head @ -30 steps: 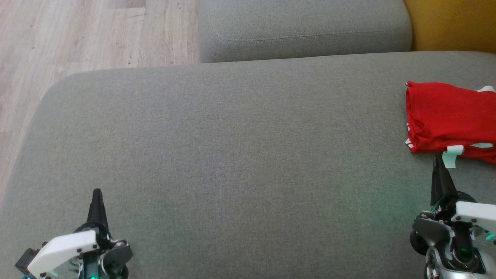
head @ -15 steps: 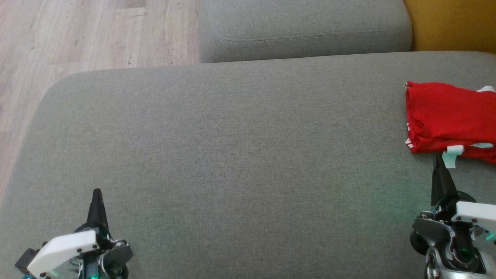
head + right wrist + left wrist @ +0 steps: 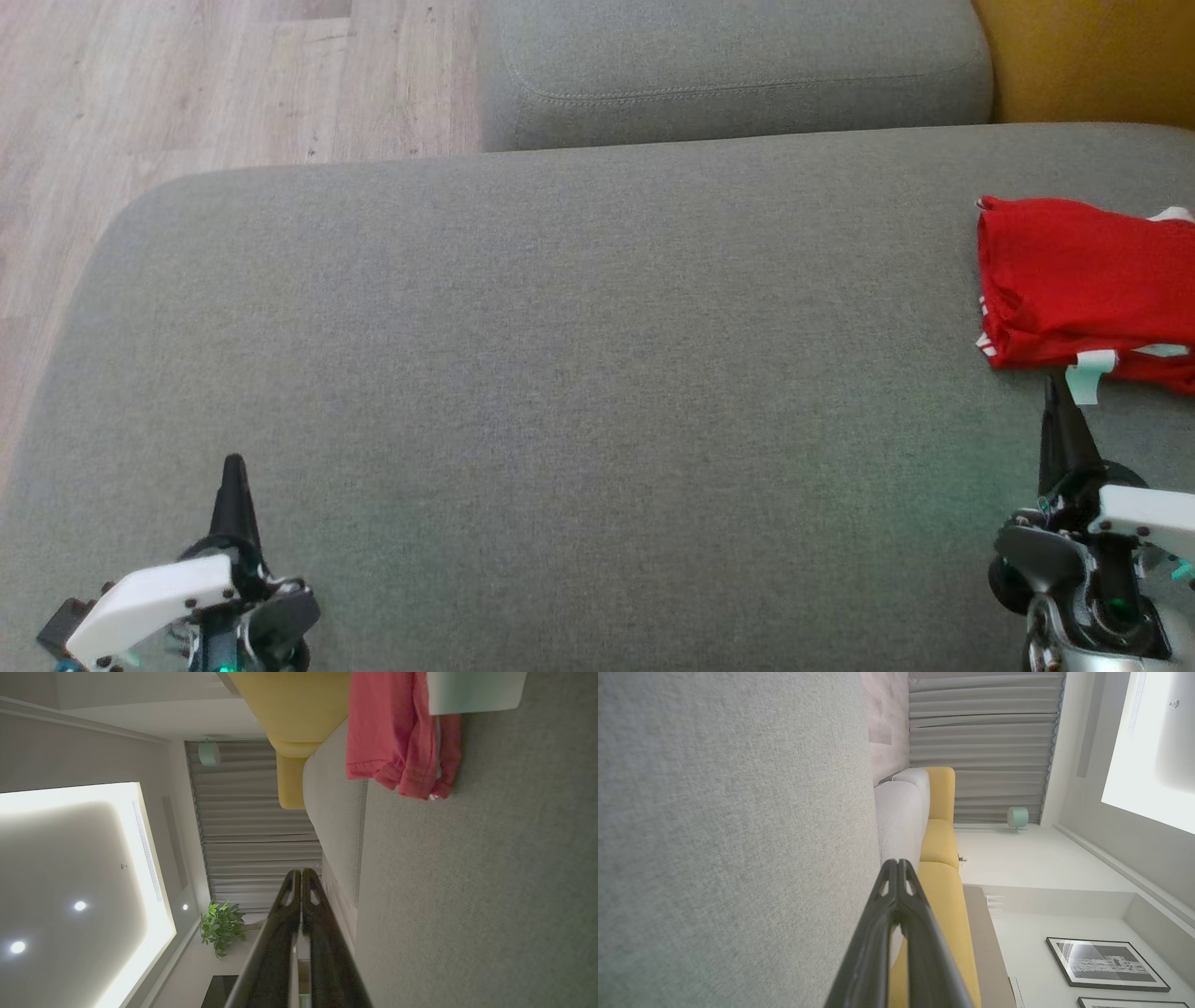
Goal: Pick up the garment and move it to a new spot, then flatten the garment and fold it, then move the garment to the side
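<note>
The left end effector (image 3: pixel 233 462) has its two dark fingers pressed together to a single point, with nothing between them; it hangs low over the near left part of the grey sofa seat (image 3: pixel 560 373), and whether it rests on the fabric cannot be told. The right end effector (image 3: pixel 1052 383) is likewise closed tight and holds nothing. Its tip points at the near edge of the garment (image 3: pixel 1074 280), just short of it and just beside a pale label (image 3: pixel 1088 373) that sticks out from the fold; in the right wrist view the fingers stand apart from the cloth. The garment is red with bits of white trim and lies folded in layers at the far right of the seat, well apart from the left end effector. The head view's right edge cuts it off, so its full shape is hidden. Both wrists are cropped by the bottom edge. Beyond the seat are a grey back cushion (image 3: pixel 728 65), a yellow cushion (image 3: pixel 1092 56) and a wooden floor (image 3: pixel 187 84).
</note>
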Robot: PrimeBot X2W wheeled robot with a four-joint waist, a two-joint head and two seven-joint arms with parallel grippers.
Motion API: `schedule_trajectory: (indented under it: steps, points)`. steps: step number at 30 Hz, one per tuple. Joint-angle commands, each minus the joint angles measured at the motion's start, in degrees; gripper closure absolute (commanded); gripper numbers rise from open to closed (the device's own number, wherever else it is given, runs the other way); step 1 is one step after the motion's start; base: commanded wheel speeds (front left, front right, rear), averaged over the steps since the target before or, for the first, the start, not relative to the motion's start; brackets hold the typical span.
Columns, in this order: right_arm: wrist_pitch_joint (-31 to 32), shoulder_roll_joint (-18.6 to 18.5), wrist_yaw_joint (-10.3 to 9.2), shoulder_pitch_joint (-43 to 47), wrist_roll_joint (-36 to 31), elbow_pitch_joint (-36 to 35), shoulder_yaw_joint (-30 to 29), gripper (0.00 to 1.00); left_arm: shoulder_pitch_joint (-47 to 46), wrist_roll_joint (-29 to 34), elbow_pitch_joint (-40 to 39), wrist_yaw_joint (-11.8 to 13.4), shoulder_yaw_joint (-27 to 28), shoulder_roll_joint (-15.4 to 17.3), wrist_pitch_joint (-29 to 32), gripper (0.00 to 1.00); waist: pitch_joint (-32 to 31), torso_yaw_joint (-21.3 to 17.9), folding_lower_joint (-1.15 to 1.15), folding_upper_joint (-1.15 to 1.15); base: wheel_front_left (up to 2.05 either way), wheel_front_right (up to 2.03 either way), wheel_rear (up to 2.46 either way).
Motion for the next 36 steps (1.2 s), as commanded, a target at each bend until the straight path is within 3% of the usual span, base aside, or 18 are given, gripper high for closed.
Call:
schedule_trajectory:
  steps: [1, 36]
  points:
    - [0.53, -0.43, -0.10, -1.04, 0.36, -2.20, 1.15, 1.00, -2.75, -0.26, -2.11, -0.40, 2.38, 0.44, 0.23, 1.00, 0.00, 0.00, 0.00, 0.00, 0.00, 0.00, 0.00]
    - [0.60, -0.36, -0.10, -1.05, 0.28, -2.20, 1.06, 1.00, -2.75, -0.26, -2.11, -0.40, 2.38, 0.44, 0.24, 1.00, 0.00, 0.00, 0.00, 0.00, 0.00, 0.00, 0.00]
